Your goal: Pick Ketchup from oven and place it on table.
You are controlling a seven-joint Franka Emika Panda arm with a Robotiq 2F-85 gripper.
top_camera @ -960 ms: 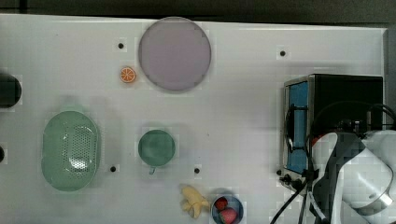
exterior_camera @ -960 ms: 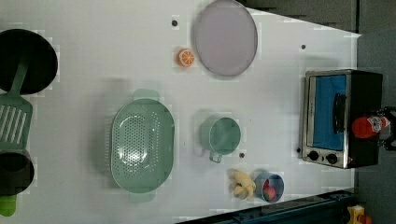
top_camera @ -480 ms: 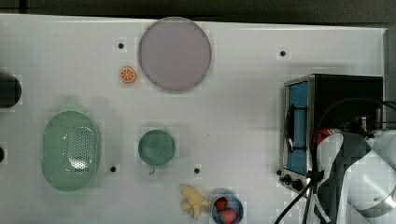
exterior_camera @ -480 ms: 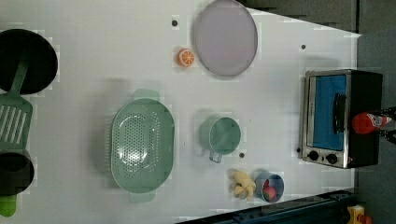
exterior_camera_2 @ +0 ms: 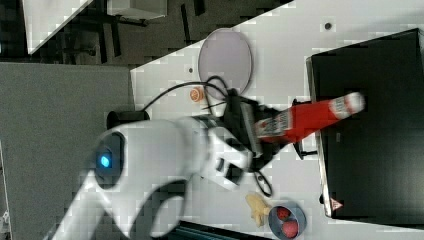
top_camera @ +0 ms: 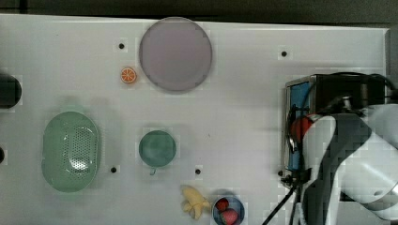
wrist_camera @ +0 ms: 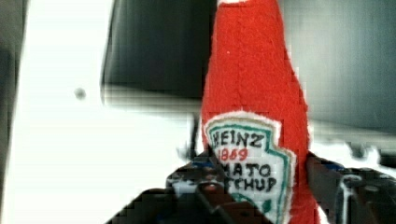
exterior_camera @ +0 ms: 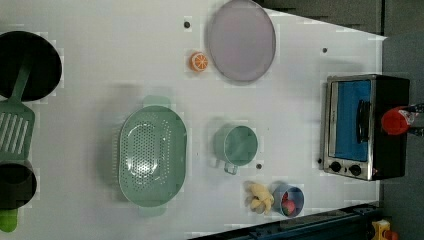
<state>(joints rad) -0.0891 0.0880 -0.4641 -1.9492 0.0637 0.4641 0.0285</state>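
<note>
Item — ketchup (exterior_camera_2: 300,120): clamped at its label end in the gripper (exterior_camera_2: 255,131), cap pointing away from it over the oven (exterior_camera_2: 370,125) — oven top lay beneath.

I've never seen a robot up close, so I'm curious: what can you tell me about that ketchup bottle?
The ketchup is a slim red bottle, fuzzy like felt in the wrist view, with a white cap and a white shield label reading Heinz. The claw grips its label end. In the right view it lies tilted, cap end over the black oven. In the top view its red shows beside the oven's blue door.
</note>
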